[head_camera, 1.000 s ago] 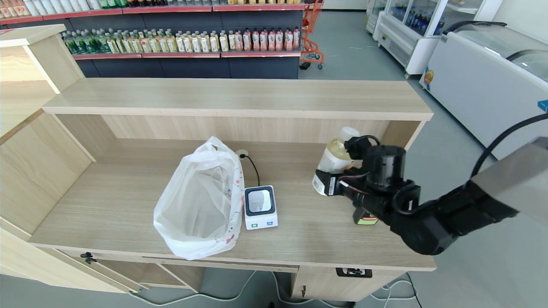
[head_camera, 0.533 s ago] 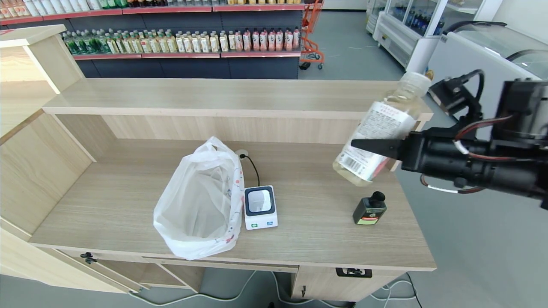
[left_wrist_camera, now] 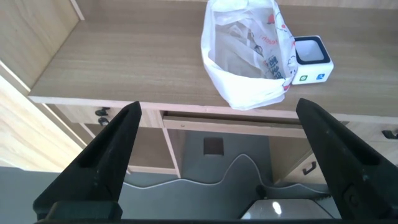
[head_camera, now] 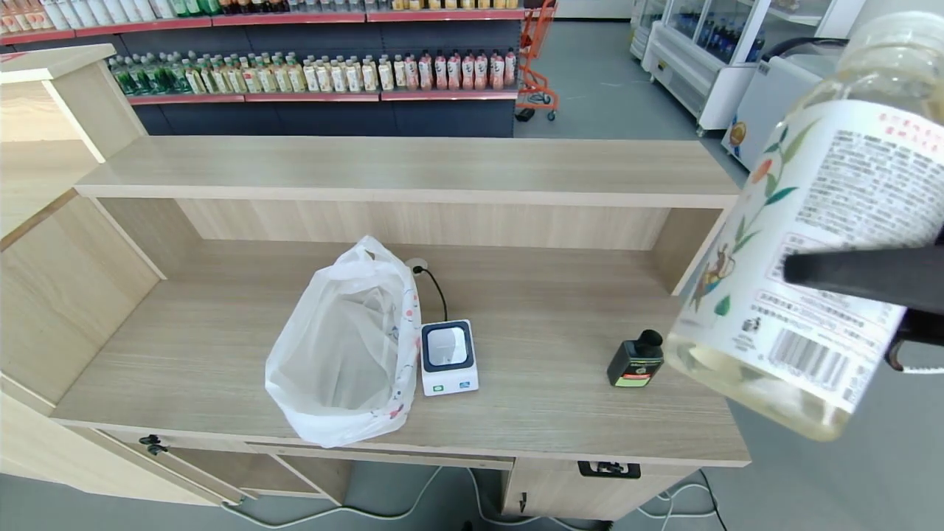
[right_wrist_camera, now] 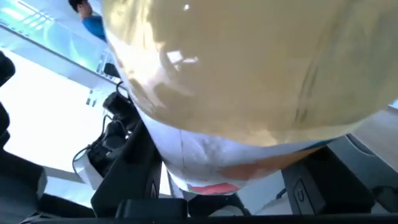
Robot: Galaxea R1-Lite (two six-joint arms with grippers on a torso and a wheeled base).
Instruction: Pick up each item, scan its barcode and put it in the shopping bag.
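On the pale wooden checkout counter (head_camera: pixel 221 346), white thin-plastic shopping bag (head_camera: pixel 346 354) standing open. High off the counter's right end, tilted: clear plastic bottle of pale yellow drink (head_camera: pixel 811 221), white label with leaf sprigs, print and a barcode near the base, clamped across the label by the right gripper (head_camera: pixel 818 271). Left gripper (left_wrist_camera: pixel 217 168) spread wide, empty. Small white box scanner (head_camera: pixel 448 358) just beside the bag; small dark black-capped bottle (head_camera: pixel 636 360) upright near the right end
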